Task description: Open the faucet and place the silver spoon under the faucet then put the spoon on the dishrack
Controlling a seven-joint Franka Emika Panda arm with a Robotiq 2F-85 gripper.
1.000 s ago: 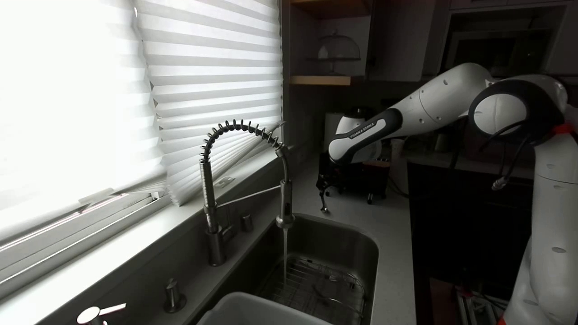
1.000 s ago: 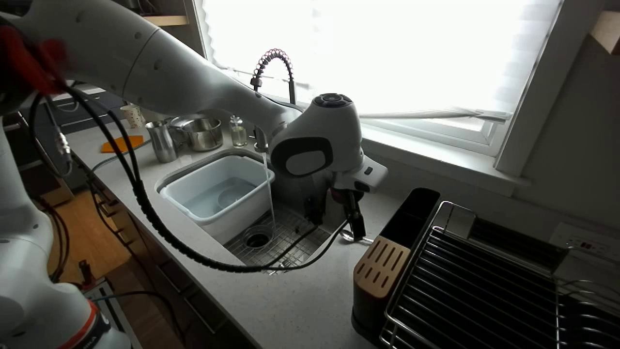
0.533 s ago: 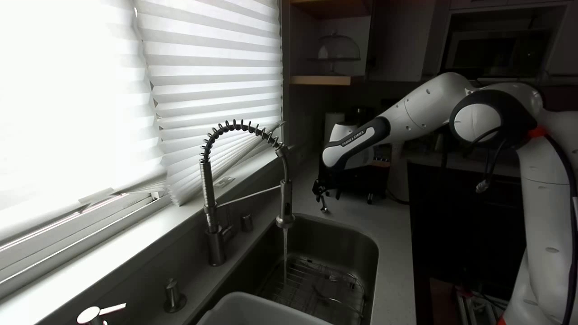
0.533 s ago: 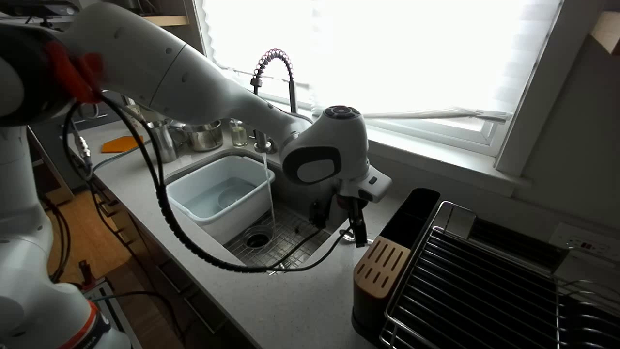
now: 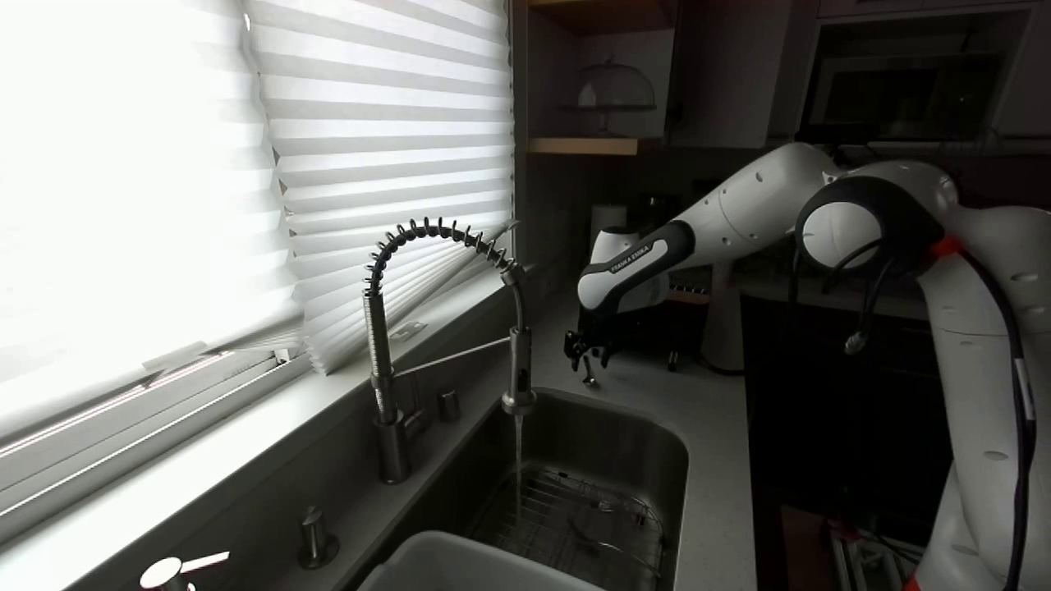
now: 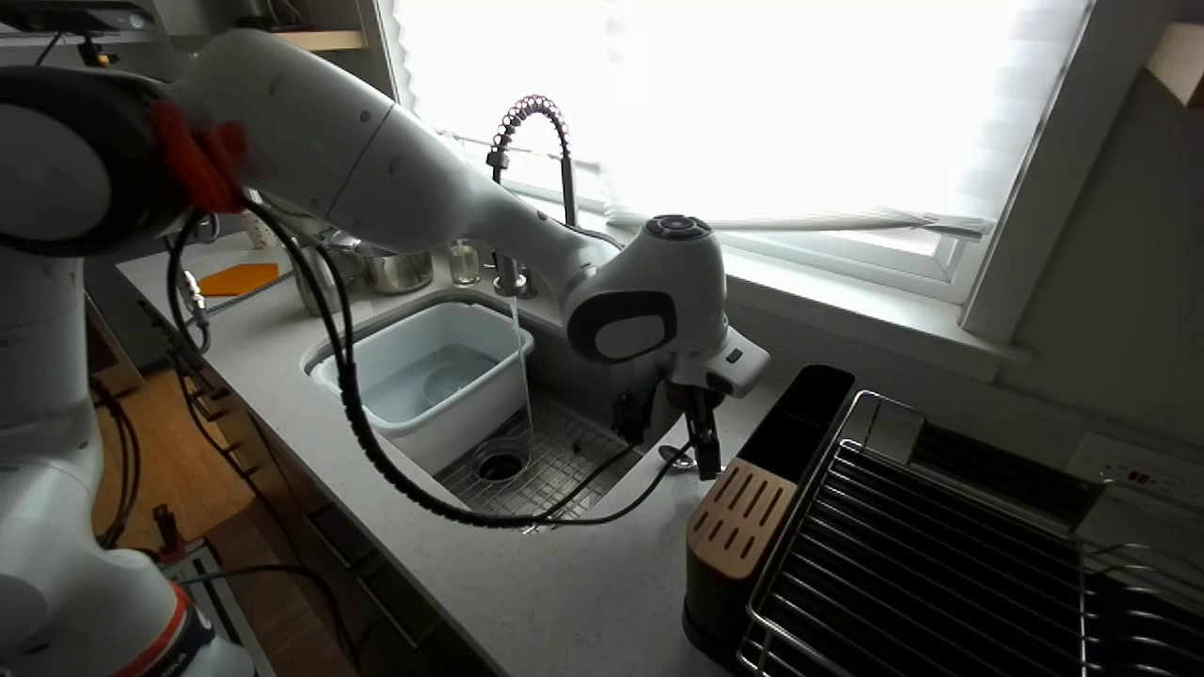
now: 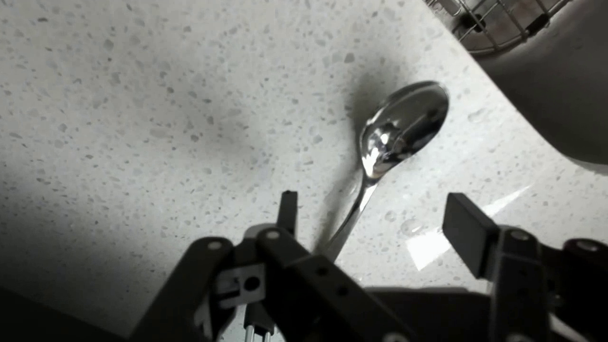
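The silver spoon point(image 7: 403, 128) lies on the speckled counter beside the sink, its bowl towards the sink edge. Its bowl also shows in both exterior views point(image 5: 589, 381) point(image 6: 676, 457). My gripper point(image 7: 372, 197) is open above the spoon, with the handle between its fingers and nearer the left one in the wrist view. The lower handle is hidden behind the left finger linkage. The chrome spring-neck faucet point(image 5: 520, 369) runs a thin stream of water into the sink. The dishrack point(image 6: 926, 555) stands on the counter near the gripper in an exterior view.
A black holder with a slotted wooden top point(image 6: 743, 517) stands between gripper and dishrack. A white basin point(image 6: 475, 418) with water sits in the sink point(image 5: 608, 419). A wire grid point(image 5: 558, 509) lies on the sink floor. The arm's cable point(image 6: 414, 494) hangs over the counter.
The arm has lowered and shifted, leftward in one exterior view and rightward towards the dishrack in another. The gripper now hovers nearer the spoon. The water keeps running and the spoon has not moved.
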